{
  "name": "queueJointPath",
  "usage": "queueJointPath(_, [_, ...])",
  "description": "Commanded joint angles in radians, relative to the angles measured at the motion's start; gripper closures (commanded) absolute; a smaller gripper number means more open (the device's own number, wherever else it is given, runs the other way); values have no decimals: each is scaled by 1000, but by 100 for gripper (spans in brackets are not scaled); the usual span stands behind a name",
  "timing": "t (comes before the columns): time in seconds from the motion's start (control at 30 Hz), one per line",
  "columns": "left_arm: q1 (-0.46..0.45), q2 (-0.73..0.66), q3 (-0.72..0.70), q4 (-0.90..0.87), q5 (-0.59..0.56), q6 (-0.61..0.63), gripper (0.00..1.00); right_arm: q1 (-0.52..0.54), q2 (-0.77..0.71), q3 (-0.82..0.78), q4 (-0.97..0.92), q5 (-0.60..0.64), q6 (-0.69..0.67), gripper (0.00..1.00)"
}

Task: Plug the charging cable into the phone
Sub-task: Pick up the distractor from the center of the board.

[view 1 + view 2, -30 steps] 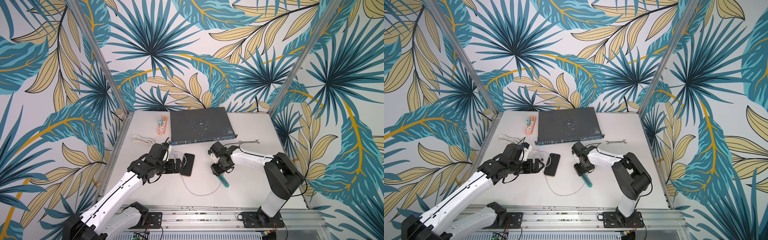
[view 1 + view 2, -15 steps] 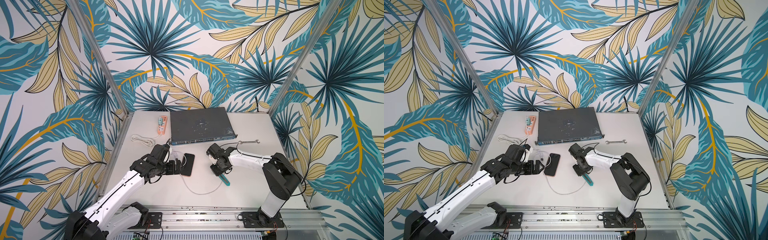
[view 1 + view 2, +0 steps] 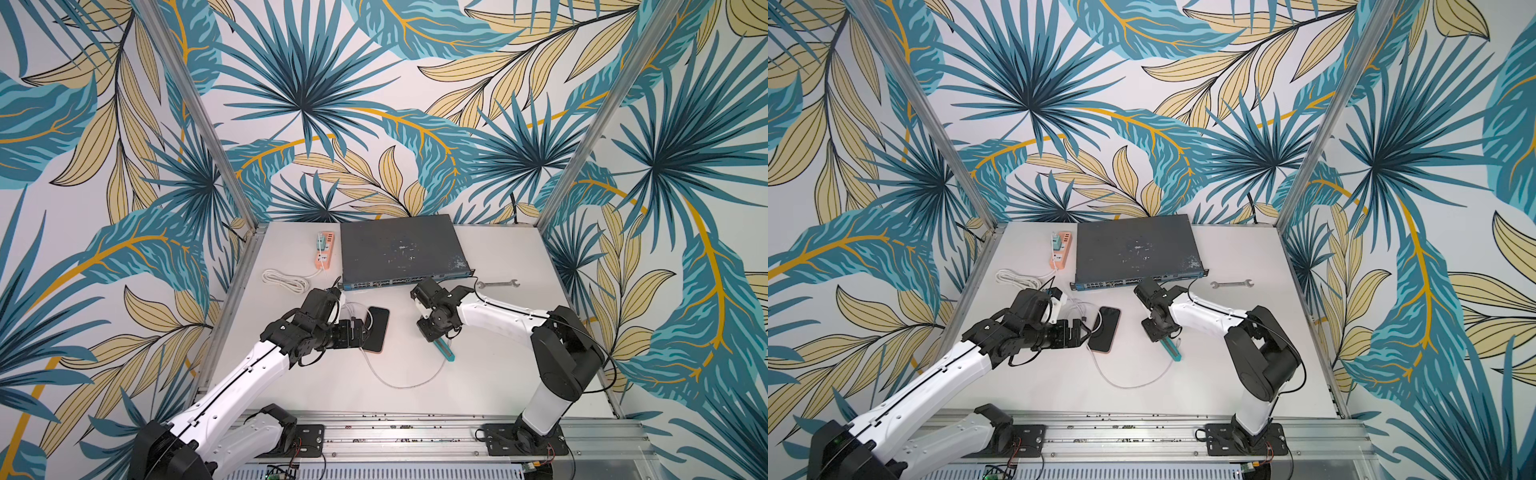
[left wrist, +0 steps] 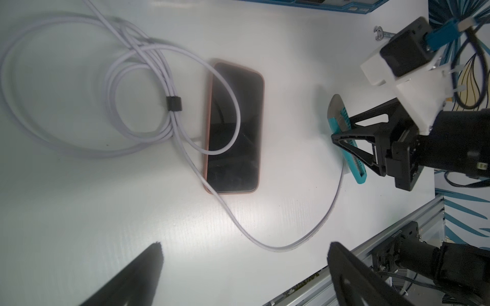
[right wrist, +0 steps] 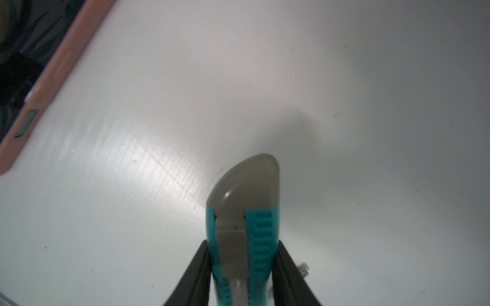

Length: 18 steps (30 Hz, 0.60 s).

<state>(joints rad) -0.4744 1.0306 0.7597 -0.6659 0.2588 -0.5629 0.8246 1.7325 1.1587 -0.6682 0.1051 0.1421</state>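
The phone [image 3: 377, 328] [image 3: 1106, 328] [image 4: 234, 127] lies flat on the white table, black screen up, its pinkish rim [image 5: 53, 74] showing. The charging cable [image 3: 399, 384] [image 3: 1129, 384] [image 4: 265, 243] runs from clipped coils [image 4: 79, 148], loops over the phone and curves toward my right gripper. Its plug tip [image 5: 304, 271] lies just beside one right finger. My left gripper [image 3: 359, 332] [image 3: 1079, 332] [image 4: 244, 254] hovers open at the phone's left edge, holding nothing. My right gripper [image 3: 435, 332] [image 3: 1160, 332] [image 5: 242, 254] is shut on a teal utility knife [image 3: 445, 351] [image 5: 246, 190].
A dark grey network switch [image 3: 399, 249] stands at the back, with an orange power strip [image 3: 324, 249] and its bundled cream cord [image 3: 286, 280] to its left. A wrench [image 3: 497, 284] lies to the right of the switch. A metal rail [image 3: 415, 432] borders the front.
My right jaws have closed in onto the teal knife, and that arm has shifted slightly up and toward the back. The left arm has barely moved and stays open.
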Motion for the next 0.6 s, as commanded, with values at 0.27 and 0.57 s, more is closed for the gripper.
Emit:
queueJointPath(0.27, [-3,69,52,92,69,-4,0,-116,-109,210,-158,43,39,72])
queueJointPath(0.57, [-3,112,61,159,118,-31,0,-329,-159,295,-174,-35,67,73])
